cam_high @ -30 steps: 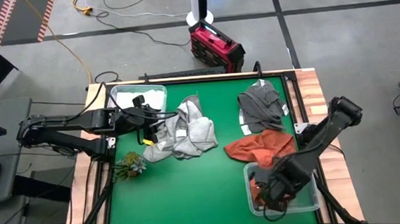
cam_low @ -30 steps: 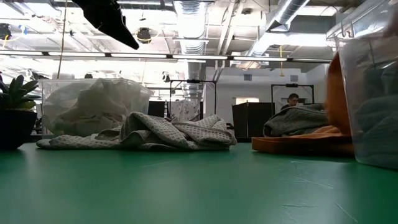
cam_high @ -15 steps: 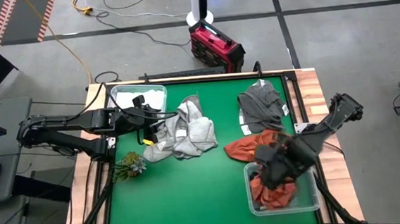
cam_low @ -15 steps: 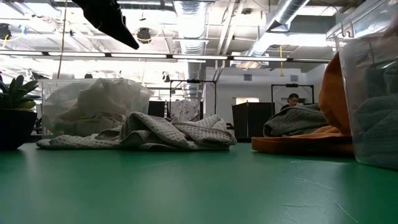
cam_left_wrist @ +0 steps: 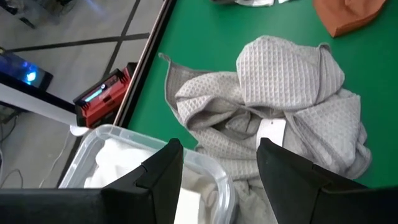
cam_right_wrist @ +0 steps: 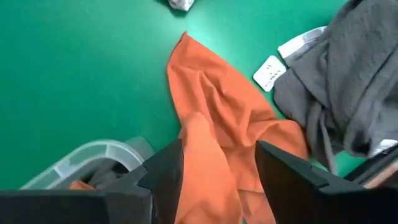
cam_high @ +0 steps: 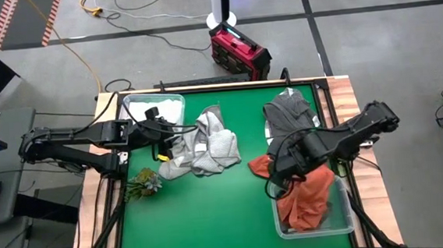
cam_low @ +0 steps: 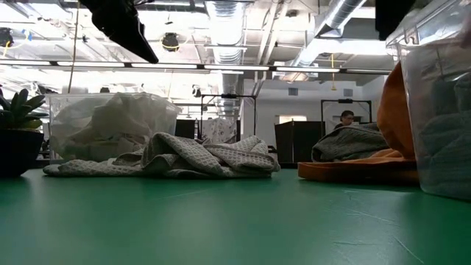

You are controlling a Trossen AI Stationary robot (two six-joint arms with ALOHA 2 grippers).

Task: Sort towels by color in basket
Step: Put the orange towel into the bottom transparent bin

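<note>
Right gripper above rust orange towel, jaws apart, empty; towel draped half over clear bin rim, half on table, likely just released. Left gripper parked by white-towel bin, jaws apart, near light grey towel

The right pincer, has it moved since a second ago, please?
Yes. The right pincer, jaws open, has left the clear bin and now hovers over the rust orange towel, nearer the dark grey towel.
</note>
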